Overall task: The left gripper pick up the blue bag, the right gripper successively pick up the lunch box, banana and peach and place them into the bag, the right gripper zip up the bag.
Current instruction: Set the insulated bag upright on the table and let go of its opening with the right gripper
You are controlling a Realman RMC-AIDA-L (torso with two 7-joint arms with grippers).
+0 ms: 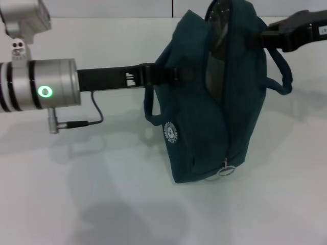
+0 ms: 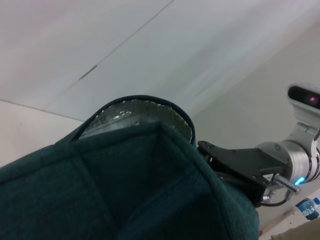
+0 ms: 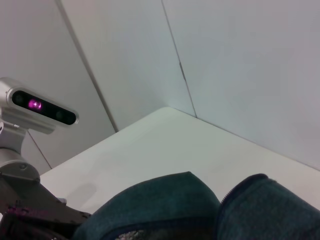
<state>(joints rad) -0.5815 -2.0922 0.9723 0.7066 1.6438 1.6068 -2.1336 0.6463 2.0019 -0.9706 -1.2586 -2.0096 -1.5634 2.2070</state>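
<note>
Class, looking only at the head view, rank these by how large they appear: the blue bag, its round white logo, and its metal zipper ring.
1. blue bag, by far the largest.
2. round white logo.
3. zipper ring, close to the logo in apparent size, so their order is unsure.

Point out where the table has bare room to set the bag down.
Bare white table lies in front of the blue bag and below the left gripper's arm. It is crowded at the bag's top, where the left gripper and the right gripper meet it.

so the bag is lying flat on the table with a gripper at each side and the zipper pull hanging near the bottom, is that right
Not quite. The head view shows the bag standing upright, not flat. The rest holds: the left gripper and right gripper are at its sides, and the zipper pull hangs near the bottom.
</note>
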